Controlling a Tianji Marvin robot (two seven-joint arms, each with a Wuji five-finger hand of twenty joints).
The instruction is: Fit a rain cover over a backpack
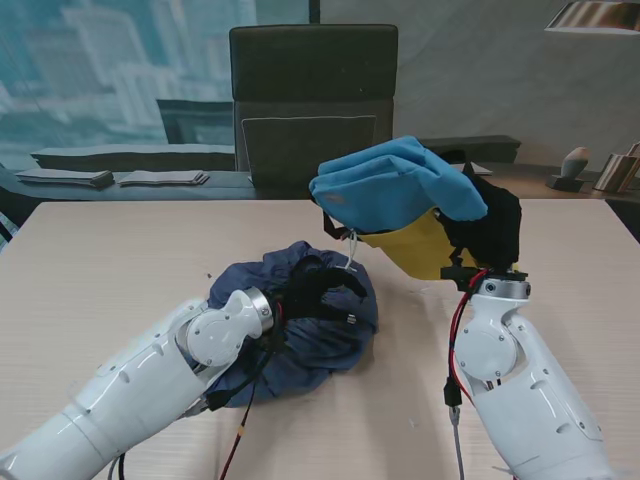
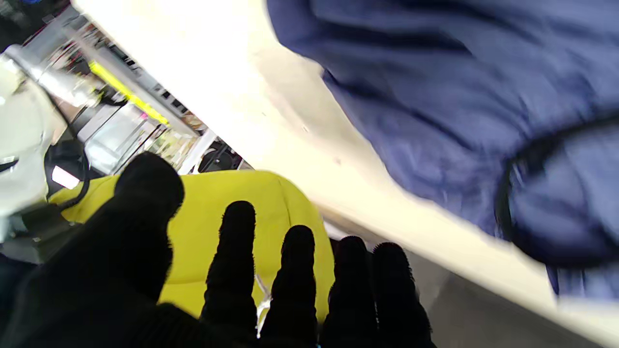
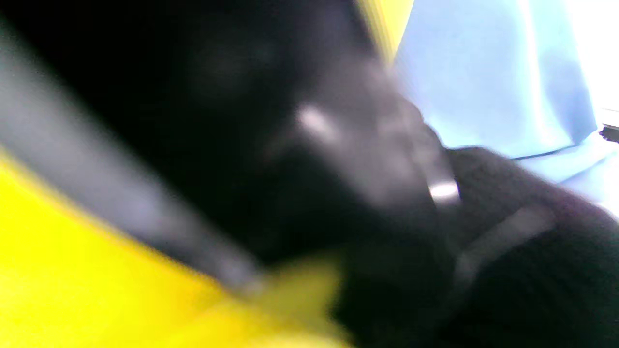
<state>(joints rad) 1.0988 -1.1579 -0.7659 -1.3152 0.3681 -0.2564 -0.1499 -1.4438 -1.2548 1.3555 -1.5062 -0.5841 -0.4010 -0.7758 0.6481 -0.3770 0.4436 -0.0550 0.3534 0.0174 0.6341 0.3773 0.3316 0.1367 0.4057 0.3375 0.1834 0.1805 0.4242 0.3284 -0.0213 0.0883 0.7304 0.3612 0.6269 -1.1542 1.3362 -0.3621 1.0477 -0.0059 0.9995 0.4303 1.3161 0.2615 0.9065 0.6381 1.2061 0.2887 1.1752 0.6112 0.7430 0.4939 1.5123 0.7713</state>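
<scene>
Backpack (image 1: 405,190), blue over yellow, is lifted clear of the table (image 1: 110,260), top tilted toward the chair (image 1: 312,100) side. Right hand (image 1: 485,225) is clenched on its right side, black glove buried in the pack's dark straps; the right wrist view is blurred, showing only yellow fabric (image 3: 72,270), light blue fabric (image 3: 488,82) and black in between, so the exact grip point can't be told.

Rain cover (image 1: 310,325) is a crumpled navy heap on the table, just left of the backpack and nearer to me than it, not touching it as far as I can see. Left hand (image 1: 320,290) is moving in the air above the heap, fingers spread, nothing pinched that I can make out. In the left wrist view the fingers (image 2: 297,270) are extended and apart, pointing at the backpack's yellow base (image 2: 232,193), with the cover (image 2: 459,111) and its dark elastic edge lying on the table (image 2: 271,121) beside them.

Thin white cord (image 1: 352,250) hangs off the backpack's left edge toward the cover.
</scene>
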